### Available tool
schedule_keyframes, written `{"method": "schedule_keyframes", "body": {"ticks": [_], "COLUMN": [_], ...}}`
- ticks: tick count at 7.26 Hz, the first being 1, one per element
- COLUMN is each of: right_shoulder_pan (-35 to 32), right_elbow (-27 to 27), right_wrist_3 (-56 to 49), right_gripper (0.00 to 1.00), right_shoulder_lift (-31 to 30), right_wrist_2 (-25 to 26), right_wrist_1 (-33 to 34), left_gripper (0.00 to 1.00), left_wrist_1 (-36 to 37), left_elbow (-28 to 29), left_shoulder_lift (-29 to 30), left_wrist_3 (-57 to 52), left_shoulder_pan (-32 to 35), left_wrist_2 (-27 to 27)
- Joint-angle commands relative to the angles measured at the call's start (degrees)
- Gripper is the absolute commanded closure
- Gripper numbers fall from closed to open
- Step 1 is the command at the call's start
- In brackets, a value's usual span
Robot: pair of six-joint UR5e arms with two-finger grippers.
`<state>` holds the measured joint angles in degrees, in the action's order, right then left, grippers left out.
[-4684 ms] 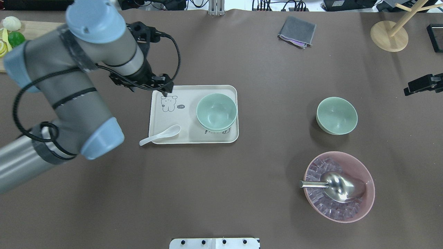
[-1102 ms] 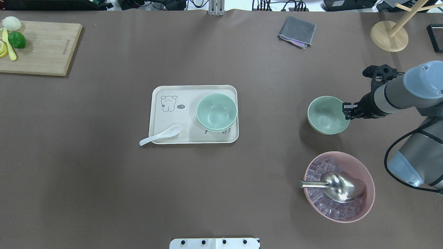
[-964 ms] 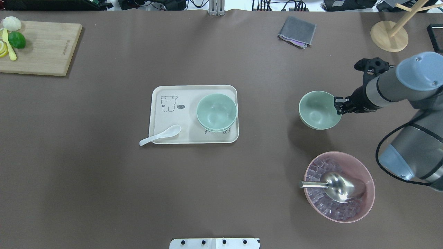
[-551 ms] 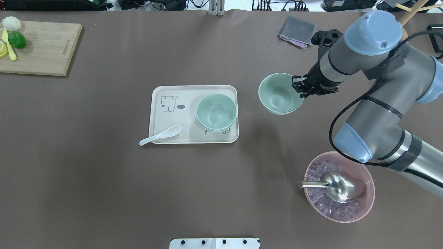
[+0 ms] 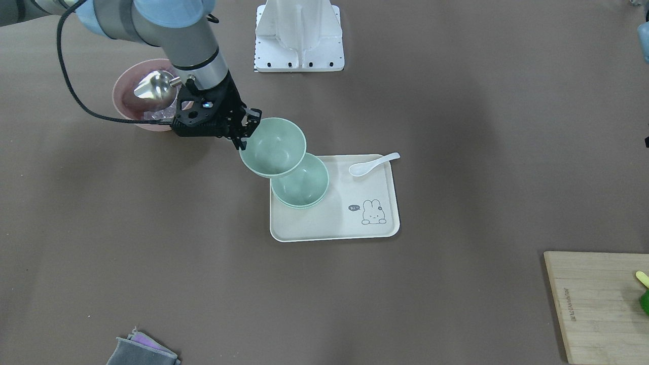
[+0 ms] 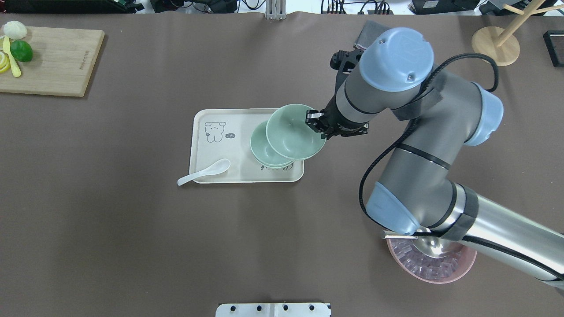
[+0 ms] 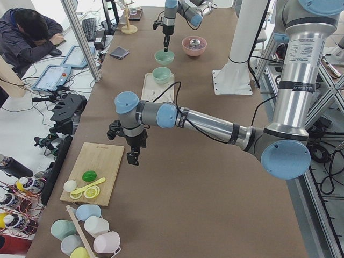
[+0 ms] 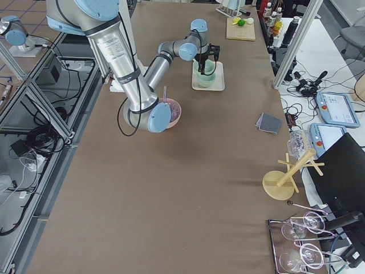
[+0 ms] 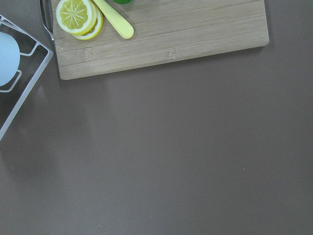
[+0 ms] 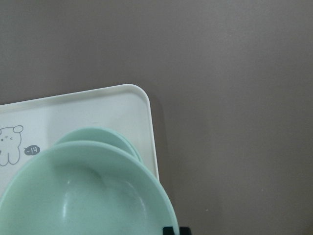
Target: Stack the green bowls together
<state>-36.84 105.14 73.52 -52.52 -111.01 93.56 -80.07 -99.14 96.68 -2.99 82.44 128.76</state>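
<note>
**While one green bowl hangs in the right gripper, two sit nested on the tray**

Where the right arm reaches in over the table, the right gripper (image 6: 315,123) has its fingers pinched together on the rim of a green bowl (image 6: 291,133), at the side of the rim nearest the arm. That held bowl is mouth up and raised off the surface. In the overhead view it overlaps the right edge of the stacked pair of green bowls (image 6: 263,152) and is not seated in them. The left gripper (image 7: 132,157) hovers far off, near the cutting board (image 6: 48,61); whether its jaws are apart or together cannot be told.

A brown covering spreads over the table (image 6: 132,242). The cream tray (image 6: 211,174), printed with a small cartoon animal, carries the stacked pair at its right end, and a white spoon (image 6: 203,172) lies over its front left corner. A pink bowl (image 6: 434,268) with a metal scoop (image 5: 152,86) sits partly behind the right arm. A lime (image 6: 21,50) rests on the cutting board, and a grey cloth (image 5: 142,350) lies near the far edge. An operator (image 7: 27,35) sits at a desk beyond.

All three bowls are pale mint green, matte and plain.
</note>
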Motion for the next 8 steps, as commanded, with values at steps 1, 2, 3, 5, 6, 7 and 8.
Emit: {"method": "schedule_keyframes", "body": {"ticks": [1, 2, 3, 5, 6, 7, 8], "right_shoulder_pan": [1.24, 1.24, 1.42, 1.86, 1.86, 1.95, 1.95], "right_elbow": [-8.16, -11.07, -12.40, -12.42, -12.42, -13.20, -13.56], "right_wrist_3": [1.71, 1.72, 1.72, 0.93, 0.84, 0.66, 0.23], "right_gripper": [1.00, 1.00, 1.00, 1.00, 1.00, 1.00, 1.00], "right_shoulder_lift": [8.54, 9.97, 10.16, 9.64, 9.46, 9.46, 9.37], "right_wrist_2": [0.70, 0.79, 0.79, 0.88, 0.97, 1.05, 1.06], "right_wrist_1": [5.21, 5.23, 5.14, 4.96, 4.88, 4.70, 4.00], "left_gripper": [0.02, 0.02, 0.02, 0.02, 0.02, 0.02, 0.02], "left_wrist_1": [0.00, 0.00, -0.09, -0.09, -0.09, -0.09, -0.09], "left_elbow": [0.00, 0.00, -0.18, -1.23, -1.23, -1.23, -1.23], "left_shoulder_lift": [0.00, 0.00, -0.44, -0.79, -0.70, -0.70, -0.79], "left_wrist_3": [-0.09, -0.09, -0.09, 0.00, 0.00, 0.00, 0.00], "left_shoulder_pan": [0.00, 0.00, 0.00, 0.00, 0.00, 0.00, 0.00], "left_wrist_2": [0.00, 0.00, 0.00, 0.00, 0.00, 0.00, 0.00]}}
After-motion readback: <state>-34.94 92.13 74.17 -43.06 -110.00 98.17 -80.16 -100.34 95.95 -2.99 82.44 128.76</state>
